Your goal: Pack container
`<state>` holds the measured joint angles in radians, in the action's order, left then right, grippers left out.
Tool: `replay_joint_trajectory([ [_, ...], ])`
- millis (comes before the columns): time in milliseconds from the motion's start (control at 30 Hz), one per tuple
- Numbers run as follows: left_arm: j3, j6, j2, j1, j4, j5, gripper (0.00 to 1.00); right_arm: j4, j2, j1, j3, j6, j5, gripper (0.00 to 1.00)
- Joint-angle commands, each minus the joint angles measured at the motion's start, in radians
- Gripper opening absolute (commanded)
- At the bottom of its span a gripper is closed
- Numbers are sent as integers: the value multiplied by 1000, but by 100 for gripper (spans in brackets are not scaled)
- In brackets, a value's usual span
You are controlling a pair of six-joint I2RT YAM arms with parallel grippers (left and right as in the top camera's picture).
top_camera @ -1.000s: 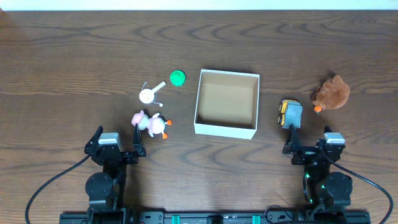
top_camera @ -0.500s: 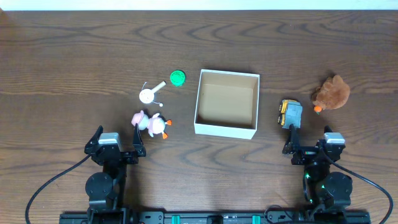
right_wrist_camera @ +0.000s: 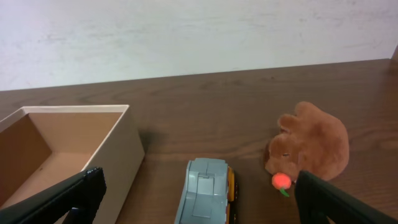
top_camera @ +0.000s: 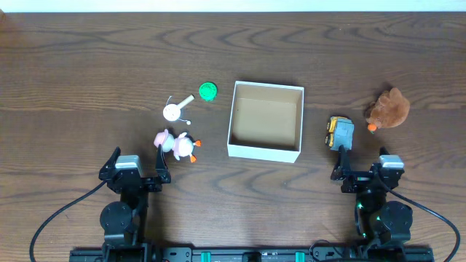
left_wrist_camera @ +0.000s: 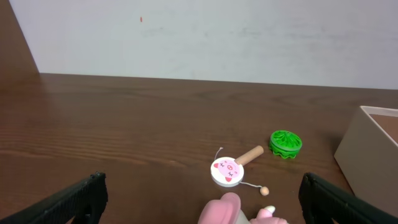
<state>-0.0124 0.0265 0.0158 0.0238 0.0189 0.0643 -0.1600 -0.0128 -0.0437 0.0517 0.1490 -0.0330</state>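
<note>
The container (top_camera: 263, 153) is a shallow square box with white walls and a bare brown floor, at the table's middle. Its wall also shows in the left wrist view (left_wrist_camera: 372, 146) and the right wrist view (right_wrist_camera: 121, 152). My left gripper (top_camera: 138, 156) is open and empty at the front left, just short of a pink toy figure (top_camera: 176, 144). In its wrist view the gripper (left_wrist_camera: 202, 205) frames that toy (left_wrist_camera: 227, 210). My right gripper (top_camera: 362, 160) is open and empty at the front right, just short of a grey and yellow toy car (top_camera: 339, 132). The right wrist view shows the gripper (right_wrist_camera: 199, 202) around the car (right_wrist_camera: 205, 190).
A white pig-face drum toy with a wooden handle (top_camera: 175, 110) (left_wrist_camera: 227, 171) and a green ridged disc (top_camera: 208, 91) (left_wrist_camera: 285, 143) lie left of the box. A brown plush with an orange bit (top_camera: 388, 109) (right_wrist_camera: 311, 146) lies at the right.
</note>
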Motion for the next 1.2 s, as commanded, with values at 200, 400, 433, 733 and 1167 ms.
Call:
replay_joint_trajectory([
  [200, 8, -1, 2, -3, 46, 3, 98, 0, 0, -8, -7, 11, 4, 99],
  [400, 8, -1, 2, -3, 46, 3, 98, 14, 0, -8, -7, 11, 3, 99],
  [433, 8, -1, 2, -3, 46, 3, 98, 13, 0, -8, -7, 11, 4, 99],
  [733, 8, -1, 2, -3, 46, 3, 98, -2, -2, -8, -7, 82, 34, 99],
  [1167, 8, -1, 2, -3, 46, 3, 98, -293, -320, -8, 475, 74, -31, 99],
])
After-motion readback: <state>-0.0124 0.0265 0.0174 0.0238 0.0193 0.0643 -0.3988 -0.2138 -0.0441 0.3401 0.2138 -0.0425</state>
